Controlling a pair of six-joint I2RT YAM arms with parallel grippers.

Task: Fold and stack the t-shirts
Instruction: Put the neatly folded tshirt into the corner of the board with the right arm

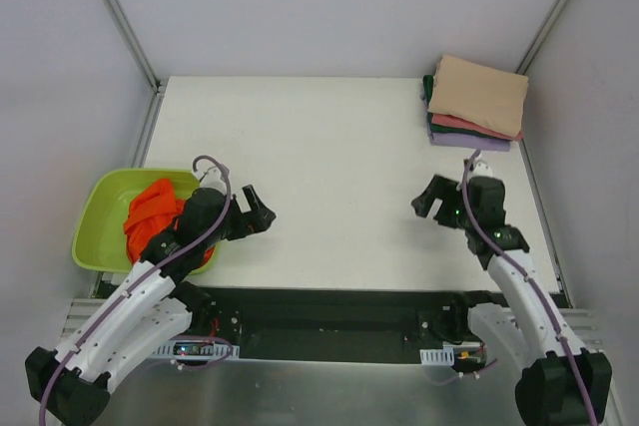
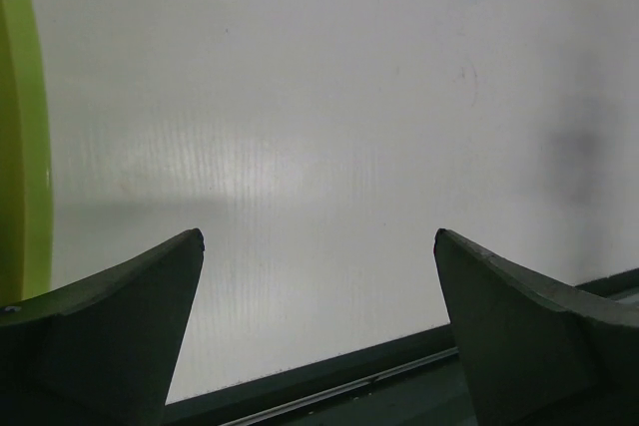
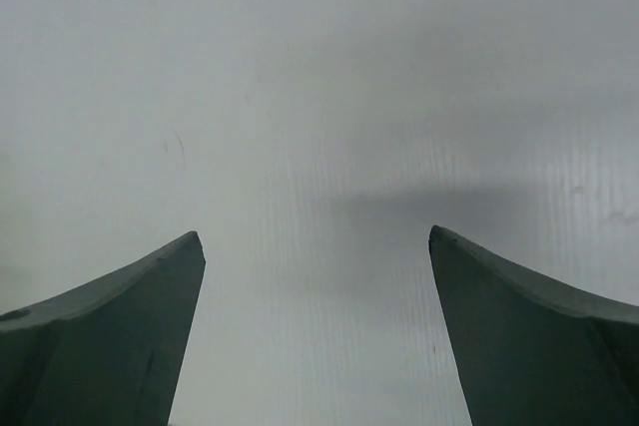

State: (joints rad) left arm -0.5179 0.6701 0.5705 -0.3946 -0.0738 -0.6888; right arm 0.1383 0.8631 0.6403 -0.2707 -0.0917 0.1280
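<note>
Beige t-shirt [image 1: 481,95], folded flat, tops a neat stack [image 1: 469,127] of pinkish-red, dark green and lavender layers at upper right. A smaller bright orange t-shirt [image 1: 152,214] lies crumpled in the lime-green basin [image 1: 92,216] at left. The white matte table [image 1: 329,157] sits between plain grey walls [image 1: 60,27]. Left gripper [image 1: 262,205] and right gripper [image 1: 427,199] hover spread wide, holding nothing.

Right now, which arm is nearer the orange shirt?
Left. The left fingers hover open just right of the orange shirt in the green basin; the right fingers sit across the table, near the folded stack.
</note>
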